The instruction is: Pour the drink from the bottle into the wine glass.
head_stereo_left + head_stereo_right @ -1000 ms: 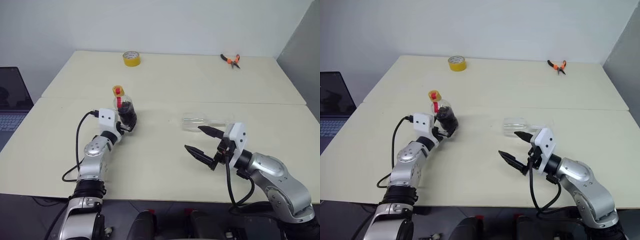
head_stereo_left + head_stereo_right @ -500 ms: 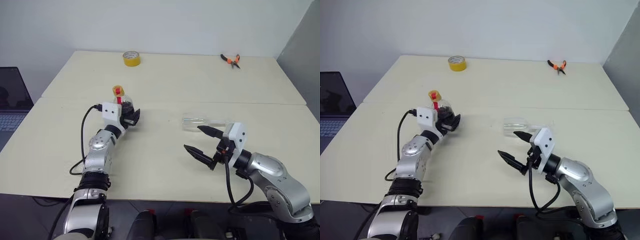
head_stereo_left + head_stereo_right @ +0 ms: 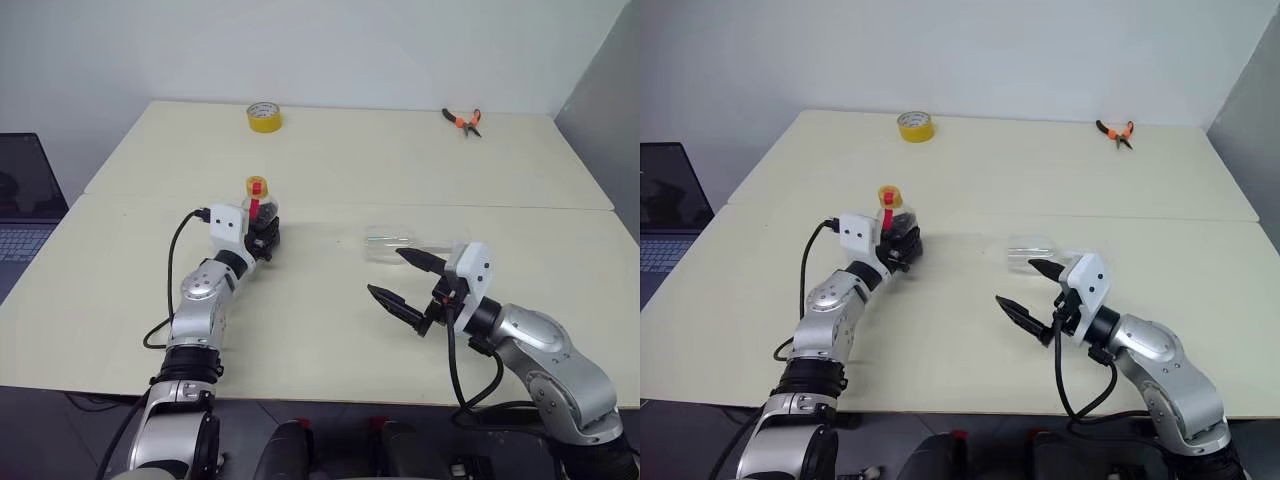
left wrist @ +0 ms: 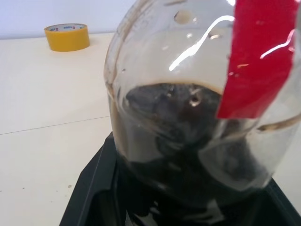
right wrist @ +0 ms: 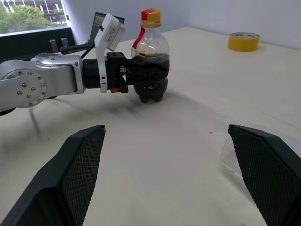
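From the head cameras I see the bottle (image 3: pixel 259 212) standing upright on the worktop (image 3: pixel 330 160), and I take it as my landmark. My left hand (image 3: pixel 262 238) is clamped around its lower body, where the drink (image 3: pixel 902 237) sits dark behind the plastic. The wine glass (image 3: pixel 392 243) lies on its side, well to the right of the bottle. My right hand (image 3: pixel 404 280) hangs just on the near side of the glass, fingers spread wide with nothing between them. A yellow tape roll (image 3: pixel 263 117) sits far behind the bottle, and orange-handled pliers (image 3: pixel 461 121) lie far behind it and to the right.

From the left wrist camera, the bottle (image 4: pixel 197 117) is pressed close between my black fingers (image 4: pixel 91 188), its red label (image 4: pixel 258 56) running down one side. The tape roll (image 4: pixel 67 36) is beyond it.

From the right wrist camera, my two open fingers (image 5: pixel 75 179) frame the bottle (image 5: pixel 149 61) ahead, gripped low by the left hand (image 5: pixel 136 77), yellow cap on top. A clear edge of the glass (image 5: pixel 235 155) shows by one finger.
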Controlling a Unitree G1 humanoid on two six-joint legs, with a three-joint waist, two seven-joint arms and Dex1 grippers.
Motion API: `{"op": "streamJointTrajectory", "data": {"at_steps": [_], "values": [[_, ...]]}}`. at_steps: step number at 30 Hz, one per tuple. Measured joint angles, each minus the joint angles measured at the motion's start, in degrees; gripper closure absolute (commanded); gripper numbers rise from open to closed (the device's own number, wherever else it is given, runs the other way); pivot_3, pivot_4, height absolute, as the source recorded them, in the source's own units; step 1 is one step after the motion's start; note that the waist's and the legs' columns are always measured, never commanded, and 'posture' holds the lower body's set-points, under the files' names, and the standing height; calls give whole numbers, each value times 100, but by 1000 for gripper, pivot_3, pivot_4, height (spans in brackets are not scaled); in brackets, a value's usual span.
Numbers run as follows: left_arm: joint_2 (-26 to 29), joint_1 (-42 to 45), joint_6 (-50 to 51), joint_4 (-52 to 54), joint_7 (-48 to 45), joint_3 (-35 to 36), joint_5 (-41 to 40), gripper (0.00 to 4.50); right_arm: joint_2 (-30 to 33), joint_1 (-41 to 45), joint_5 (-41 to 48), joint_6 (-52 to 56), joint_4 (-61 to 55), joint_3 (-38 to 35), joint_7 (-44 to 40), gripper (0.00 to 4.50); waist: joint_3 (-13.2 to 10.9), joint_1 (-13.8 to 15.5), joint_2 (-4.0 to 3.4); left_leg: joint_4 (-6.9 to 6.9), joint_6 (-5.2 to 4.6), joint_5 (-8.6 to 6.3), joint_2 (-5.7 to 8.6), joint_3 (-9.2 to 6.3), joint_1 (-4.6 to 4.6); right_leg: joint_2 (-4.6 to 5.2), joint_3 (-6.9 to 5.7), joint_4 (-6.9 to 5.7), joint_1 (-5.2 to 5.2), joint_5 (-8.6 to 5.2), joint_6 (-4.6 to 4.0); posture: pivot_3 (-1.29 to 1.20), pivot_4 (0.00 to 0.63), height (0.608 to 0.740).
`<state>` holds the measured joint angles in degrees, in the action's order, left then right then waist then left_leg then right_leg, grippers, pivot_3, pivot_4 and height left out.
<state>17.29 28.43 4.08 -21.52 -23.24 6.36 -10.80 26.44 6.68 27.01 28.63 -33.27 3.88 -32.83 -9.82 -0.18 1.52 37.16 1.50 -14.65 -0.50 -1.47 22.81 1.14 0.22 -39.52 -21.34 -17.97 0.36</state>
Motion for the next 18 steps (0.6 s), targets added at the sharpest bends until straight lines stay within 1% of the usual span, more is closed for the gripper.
{"op": "streamJointTrajectory", "data": {"at_steps": [3, 6, 8, 10, 14, 18], "values": [[0, -175, 271, 547, 26, -170, 84, 2659, -85, 254, 82, 164, -24, -55, 185, 0, -1, -5, 1, 0, 2, 1, -1, 0, 2, 0, 1, -1, -2, 0, 0, 0, 150, 740], [-5, -365, 524, 1260, 126, -365, 208, 2671, -261, 590, 271, 535, -178, -142, 527, 0, -1, -8, 1, -2, 17, 10, -2, 0, 2, 0, 3, -2, -4, 0, -1, 0, 150, 740], [2, -433, 585, 1537, 142, -479, 319, 2682, -342, 768, 397, 745, -301, -185, 718, 0, -1, -5, 1, -2, 16, 9, -2, 1, 1, 0, 4, -2, -3, 0, 0, 0, 150, 740], [2, -586, 563, 1821, 254, -685, 595, 2682, -588, 1151, 473, 1163, -306, -195, 1103, 0, -1, -29, 1, -2, 15, 9, -2, 5, -1, 0, 10, -6, -5, 0, -1, 0, 150, 740], [-211, -789, 516, 2025, 369, -1171, 948, 2683, -1022, 1790, 477, 1774, -270, -80, 1724, 0, -1, -10, 1, -4, 14, 8, -2, 2, 2, 0, 7, -6, -8, 0, -1, 0, 150, 740], [-318, -843, 443, 2030, 416, -1298, 1092, 2683, -1593, 2154, 446, 2245, 2, -7, 2304, 0, -1, -13, 1, -3, 5, 3, -1, 6, 5, 0, 11, -11, -14, 1, -2, 0, 150, 740]]}}
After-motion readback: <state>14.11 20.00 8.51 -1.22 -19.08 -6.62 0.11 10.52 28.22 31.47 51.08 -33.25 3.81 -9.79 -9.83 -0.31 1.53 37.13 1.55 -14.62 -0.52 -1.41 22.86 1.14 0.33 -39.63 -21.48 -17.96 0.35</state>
